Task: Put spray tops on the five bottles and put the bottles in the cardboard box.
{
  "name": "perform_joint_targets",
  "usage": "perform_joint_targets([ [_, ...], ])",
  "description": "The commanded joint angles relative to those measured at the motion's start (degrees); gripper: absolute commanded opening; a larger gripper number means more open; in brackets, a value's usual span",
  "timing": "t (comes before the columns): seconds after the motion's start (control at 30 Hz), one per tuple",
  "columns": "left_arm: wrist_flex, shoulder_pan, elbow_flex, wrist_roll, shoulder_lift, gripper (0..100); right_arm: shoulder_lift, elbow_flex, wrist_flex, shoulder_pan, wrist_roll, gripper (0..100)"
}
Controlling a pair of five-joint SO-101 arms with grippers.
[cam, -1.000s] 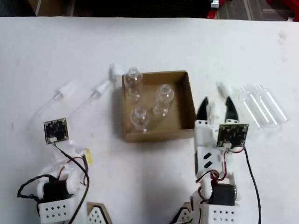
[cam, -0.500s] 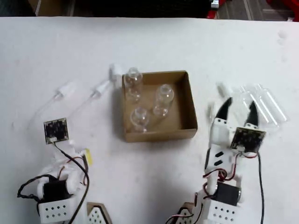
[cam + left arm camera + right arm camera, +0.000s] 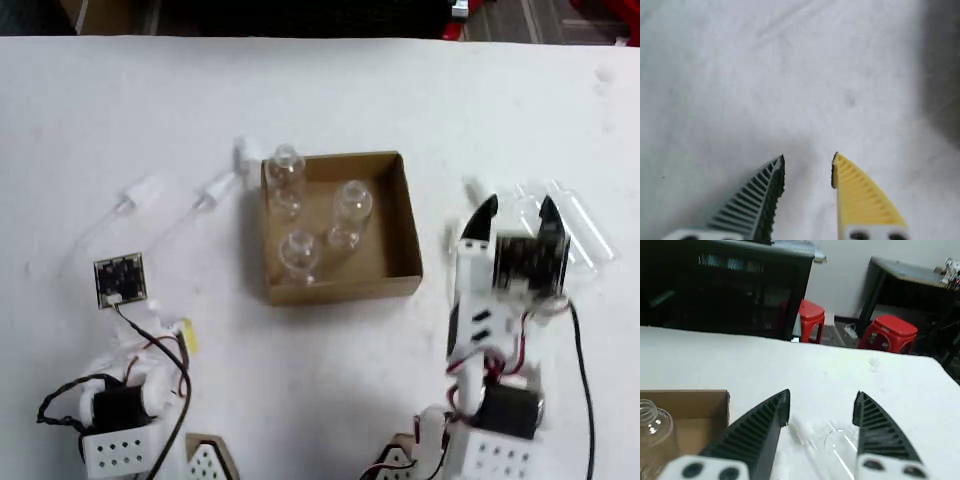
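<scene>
The cardboard box (image 3: pixel 405 215) sits mid-table with three clear, topless bottles standing in it (image 3: pixel 285 172) (image 3: pixel 350 208) (image 3: pixel 298 255). Two more clear bottles (image 3: pixel 588 230) lie on the table to its right. My right gripper (image 3: pixel 515 213) (image 3: pixel 822 400) hovers open over their near ends, and one lying bottle (image 3: pixel 837 440) shows between its black fingers. Spray tops lie left of the box (image 3: pixel 140 190) (image 3: pixel 213 187) (image 3: pixel 243 152), and another one (image 3: pixel 473 187) lies beside the lying bottles. My left gripper (image 3: pixel 808 167) is open over bare table at the near left.
The white table (image 3: pixel 330 90) has free room behind the box. The box corner (image 3: pixel 722 400) with one bottle (image 3: pixel 652 420) shows beside my right gripper. Red stools (image 3: pixel 890 332) and dark furniture stand beyond the far edge.
My right arm has swung right, away from the box's right wall, and its open gripper now sits over the lying bottles. The left arm has not moved.
</scene>
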Motion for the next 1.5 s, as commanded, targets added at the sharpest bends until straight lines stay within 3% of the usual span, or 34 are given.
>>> perform_joint_targets([
  [0.0, 0.35, -0.22, 0.0, 0.88, -0.31, 15, 19.03, -15.82, 6.64, -0.84, 1.05, 18.0],
  [0.13, 0.35, -0.13, 0.0, 0.88, -0.31, 15, 28.53, -25.32, 16.04, -0.84, 1.49, 18.0],
  [0.4, 0.35, -0.13, 0.0, 0.97, -0.31, 15, 36.88, -29.71, 17.19, -0.57, 1.67, 18.0],
  [0.6, 0.35, -0.13, 0.0, 0.88, -0.31, 15, 55.25, -43.87, 23.52, 0.57, 1.67, 18.0],
  [1.1, 0.35, -0.48, 0.0, 0.88, -0.31, 15, 98.15, -84.92, 47.08, 1.01, 19.52, 18.0],
  [1.47, 0.35, -0.48, 0.0, 0.88, -0.31, 15, 116.35, -96.09, 49.98, -0.84, 23.74, 18.0],
])
